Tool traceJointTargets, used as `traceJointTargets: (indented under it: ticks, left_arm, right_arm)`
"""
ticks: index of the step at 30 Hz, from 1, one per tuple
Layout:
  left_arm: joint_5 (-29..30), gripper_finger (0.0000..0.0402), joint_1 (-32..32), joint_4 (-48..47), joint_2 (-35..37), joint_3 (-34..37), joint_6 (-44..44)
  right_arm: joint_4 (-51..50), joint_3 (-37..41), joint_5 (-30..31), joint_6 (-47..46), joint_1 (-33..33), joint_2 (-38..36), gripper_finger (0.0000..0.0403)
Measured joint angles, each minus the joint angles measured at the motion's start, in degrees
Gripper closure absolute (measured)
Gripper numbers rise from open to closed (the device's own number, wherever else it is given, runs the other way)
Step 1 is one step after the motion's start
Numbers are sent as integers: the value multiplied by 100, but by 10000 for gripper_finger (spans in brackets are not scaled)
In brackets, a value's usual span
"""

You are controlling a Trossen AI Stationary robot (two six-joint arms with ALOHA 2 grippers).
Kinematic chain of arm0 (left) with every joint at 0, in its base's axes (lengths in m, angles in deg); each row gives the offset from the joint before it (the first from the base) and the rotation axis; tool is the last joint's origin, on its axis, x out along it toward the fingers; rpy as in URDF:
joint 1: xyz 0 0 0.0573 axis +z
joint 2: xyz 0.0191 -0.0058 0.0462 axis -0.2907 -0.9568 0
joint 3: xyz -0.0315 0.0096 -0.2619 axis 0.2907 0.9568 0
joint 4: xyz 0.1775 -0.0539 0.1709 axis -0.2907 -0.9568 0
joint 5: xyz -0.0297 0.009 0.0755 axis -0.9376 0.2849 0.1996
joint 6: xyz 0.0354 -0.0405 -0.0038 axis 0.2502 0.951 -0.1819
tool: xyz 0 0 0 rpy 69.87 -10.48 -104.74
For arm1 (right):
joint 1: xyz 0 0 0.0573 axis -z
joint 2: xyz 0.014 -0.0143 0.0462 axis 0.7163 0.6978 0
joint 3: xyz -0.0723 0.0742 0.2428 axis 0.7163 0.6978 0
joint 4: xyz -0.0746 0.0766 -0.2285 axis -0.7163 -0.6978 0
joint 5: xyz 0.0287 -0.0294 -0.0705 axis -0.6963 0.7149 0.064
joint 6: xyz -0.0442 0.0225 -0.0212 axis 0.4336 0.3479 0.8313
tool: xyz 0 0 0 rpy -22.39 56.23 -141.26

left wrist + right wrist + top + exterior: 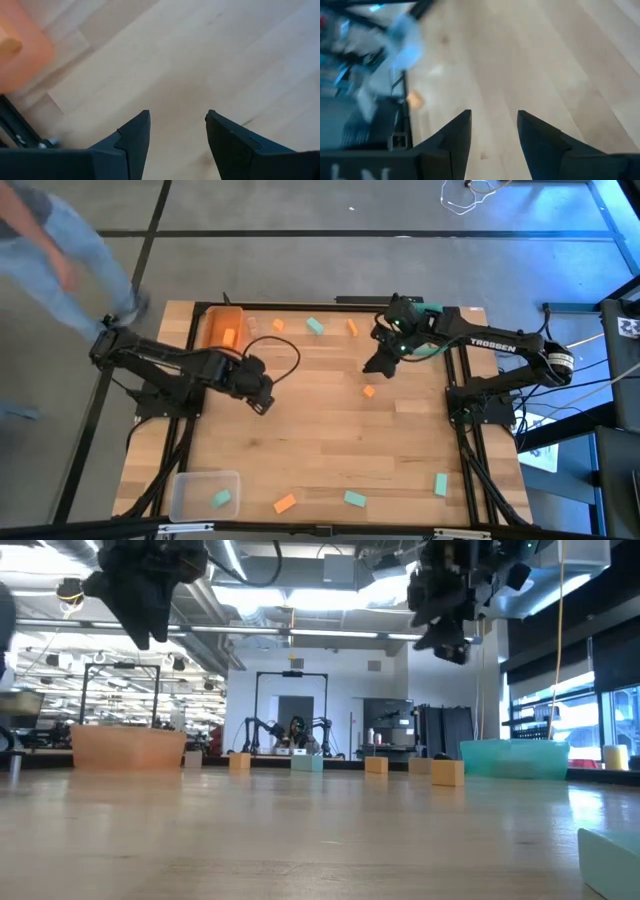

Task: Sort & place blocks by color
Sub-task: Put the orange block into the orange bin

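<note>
My left gripper [262, 402] hangs open above bare table near the orange bin [222, 328]; its wrist view shows only wood between the fingers and the bin's corner [20, 47]. My right gripper [378, 365] hangs open above the table's far right part, with an orange block [369, 391] lying just nearward of it. Small orange blocks [278, 325] [352, 327] and a teal block [315, 326] lie along the far edge. One orange block [285, 503] and two teal blocks [355, 499] [440, 484] lie near the near edge. An orange block [230, 337] sits in the orange bin.
A clear bin [205, 493] at the near left corner holds a teal block [222, 498]. A teal bin [515, 758] stands at the far right, mostly under the right arm. A person [60, 260] walks past beyond the table's far left corner. The table's middle is bare wood.
</note>
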Motion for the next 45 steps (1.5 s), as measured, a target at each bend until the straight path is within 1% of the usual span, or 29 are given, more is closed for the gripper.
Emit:
traceJointTargets:
  ticks: [2, 7, 9, 15, 23, 30, 37, 45]
  left_arm:
    - [0, 220, 138, 2, -3, 0, -263]
    - [-14, 220, 418, 5, -4, 0, -862]
    - [-12, 220, 542, 7, -4, 0, -1045]
    - [-11, 220, 834, 8, -4, 0, -1495]
    - [-11, 220, 1082, 66, -4, 0, -1827]
    - [-13, 220, 1175, 69, -4, 0, -1957]
    - [-13, 220, 1173, 95, -4, 0, -1957]
    - [-13, 220, 1173, 92, -5, 0, -1957]
  right_arm:
    - [-283, 0, 303, -233, -140, 0, 244]
    - [-1000, 0, 672, -350, -487, 0, 244]
    - [-1156, 0, 924, -548, -617, 0, 244]
    - [-1273, -2, 1756, -920, -1014, 44, 244]
    - [-1373, -2, 2368, -1107, -1343, 532, 244]
    - [-1387, -2, 2340, -1215, -1361, 1029, 244]
    - [-1228, -2, 2342, -904, -1359, 1498, 244]
    - [-1035, -2, 2340, -861, -1358, 1971, 244]
